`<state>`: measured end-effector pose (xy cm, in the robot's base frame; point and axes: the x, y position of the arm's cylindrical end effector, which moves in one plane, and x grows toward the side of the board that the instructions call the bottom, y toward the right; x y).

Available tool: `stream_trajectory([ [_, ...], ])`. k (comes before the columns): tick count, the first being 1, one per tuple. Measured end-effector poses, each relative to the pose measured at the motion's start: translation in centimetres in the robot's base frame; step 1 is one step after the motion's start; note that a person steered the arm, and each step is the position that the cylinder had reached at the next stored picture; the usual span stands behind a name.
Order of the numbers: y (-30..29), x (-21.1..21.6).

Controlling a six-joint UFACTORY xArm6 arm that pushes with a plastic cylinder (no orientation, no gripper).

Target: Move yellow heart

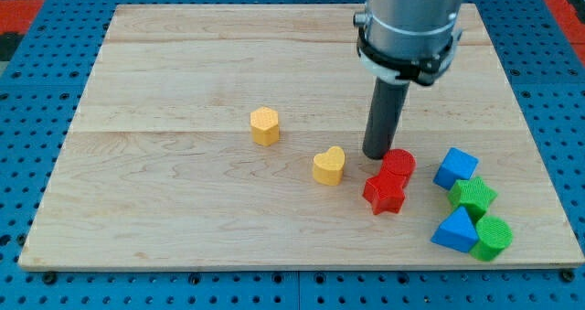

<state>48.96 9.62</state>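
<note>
Camera view, my tip (376,155) beside matt yellow heart (329,165), wooden board (164,209)

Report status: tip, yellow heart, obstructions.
My tip down, just right of yellow heart, small gap. Red cylinder and red star crowd tip's right. Heart's left side clear.

A pale wooden counter (183,81), its planks showing fine grain under a smooth, faintly satin finish, sits on blue perforated sheet (37,283) that looks like painted metal. The yellow heart (329,165) and yellow hexagonal block (265,125) near the counter's middle appear matt moulded plastic, as do the red (385,192), blue (455,168) and green (473,197) blocks toward its bottom-right corner. The rod ending in my tip (377,155) is dull black; its collar (407,17) is brushed grey metal.
</note>
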Motion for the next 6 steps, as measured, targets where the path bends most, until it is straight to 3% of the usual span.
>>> stream_trajectory([
  [2,0.0,5.2],
  [3,-0.2,5.3],
  [5,-9.7,4.6],
  [6,-12.1,2.1],
])
